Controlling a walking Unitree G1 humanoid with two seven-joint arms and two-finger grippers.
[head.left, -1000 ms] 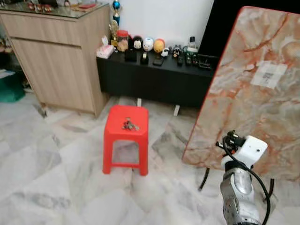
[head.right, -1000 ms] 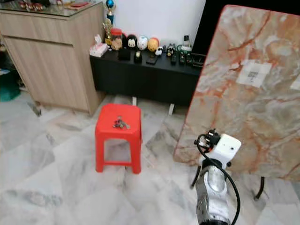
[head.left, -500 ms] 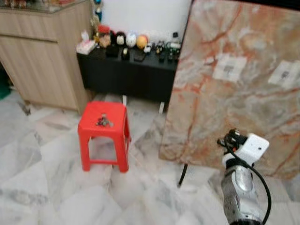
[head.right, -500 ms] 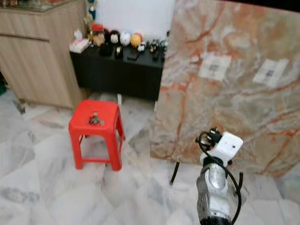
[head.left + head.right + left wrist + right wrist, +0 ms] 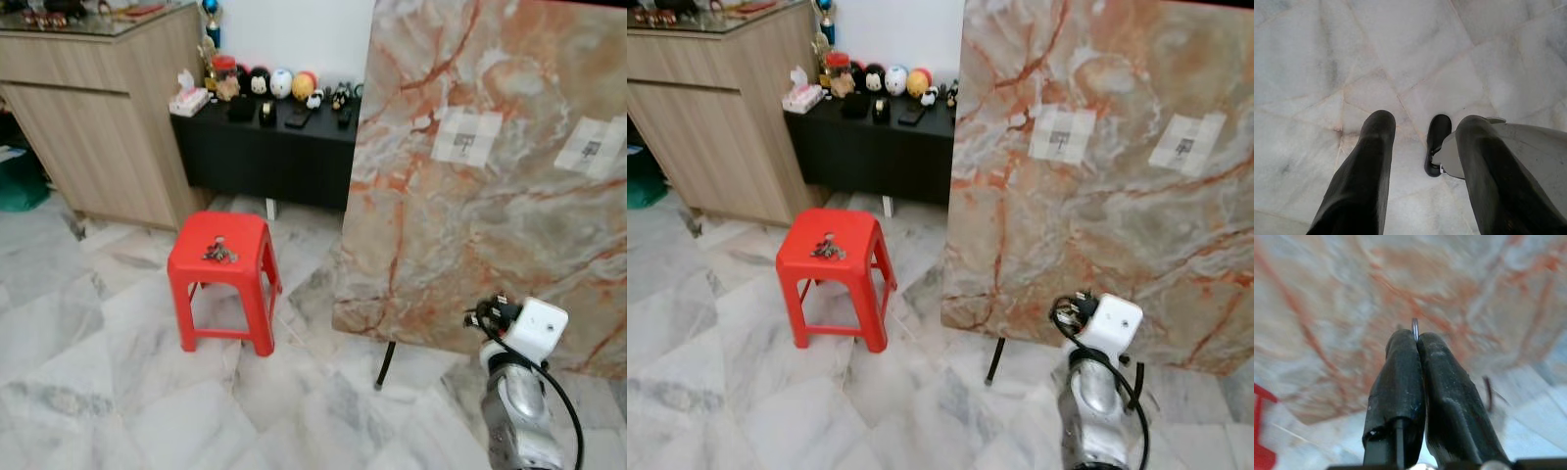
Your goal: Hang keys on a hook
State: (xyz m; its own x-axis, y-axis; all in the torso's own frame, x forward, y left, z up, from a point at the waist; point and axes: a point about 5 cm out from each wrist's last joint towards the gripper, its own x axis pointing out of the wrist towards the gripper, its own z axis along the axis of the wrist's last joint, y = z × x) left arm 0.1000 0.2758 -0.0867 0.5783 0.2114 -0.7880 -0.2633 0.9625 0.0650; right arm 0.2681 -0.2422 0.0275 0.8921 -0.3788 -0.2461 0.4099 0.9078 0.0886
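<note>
Keys (image 5: pixel 218 253) lie mid-top of red stool (image 5: pixel 201 278). Right gripper (image 5: pixel 1416 340) pinched closed on thin metal ring (image 5: pixel 1415 327); left gripper (image 5: pixel 1422 142) spread apart, empty over floor (image 5: pixel 1327 54).

My silver metal right arm (image 5: pixel 517 416) gleams over glossy pale marble floor tiles (image 5: pixel 88 392), beside a smooth red plastic stool (image 5: pixel 221 277), a polished orange-veined stone slab (image 5: pixel 480 196), a matt wood-grain cabinet (image 5: pixel 98 127) and my matt black fingers (image 5: pixel 1400 377).

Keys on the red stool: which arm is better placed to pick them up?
Probably left: the keys lie on the red stool on the robot's left, and the left gripper is open; the right gripper is shut.
</note>
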